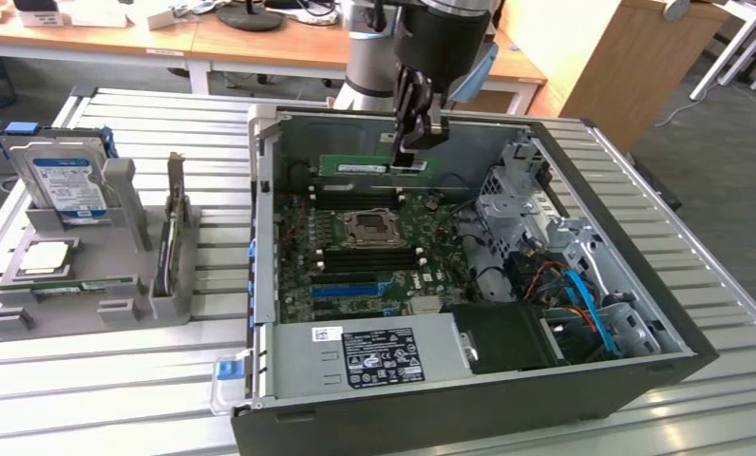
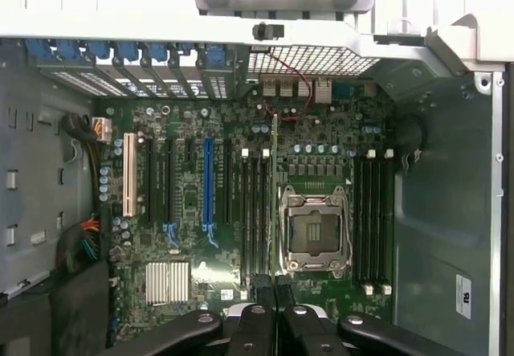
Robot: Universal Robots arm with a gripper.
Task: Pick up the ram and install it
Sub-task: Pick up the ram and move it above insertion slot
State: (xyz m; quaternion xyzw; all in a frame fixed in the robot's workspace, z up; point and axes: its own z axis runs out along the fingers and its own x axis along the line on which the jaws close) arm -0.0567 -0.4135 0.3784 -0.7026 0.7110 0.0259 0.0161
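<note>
Ram (image 1: 356, 167) is hanging over the motherboard (image 1: 352, 256) in the exterior view, its long axis level, one end clamped in the gripper (image 1: 416, 142). In the wrist view it is reaching straight out from the fingertips, edge-on, running parallel to the memory slots (image 2: 255, 211) beside the CPU socket (image 2: 315, 231).

**Gripper clamped on ram, arm reaching down**

Arm (image 1: 375, 43) enters the ext. view at 12 o'clock: silver column w/ black wrist (image 1: 444, 33) just beside it at 3 o'clock. Wrist points down. Gripper (image 1: 412, 160) hangs under it at 6 o'clock, near vertical w/ a slight tilt. Fingers (image 1: 415, 104) are dark, long and pressed close together. Jaws pinch the ram (image 1: 352, 167) near its 3 o'clock end. The rest of the stick juts toward 9 o'clock, about level and on edge. Wrist view looks along the gripper: black links (image 2: 181, 328) splay to both sides, fingertips (image 2: 260, 292) nearly meet, ram edge-on btwn them.
</note>
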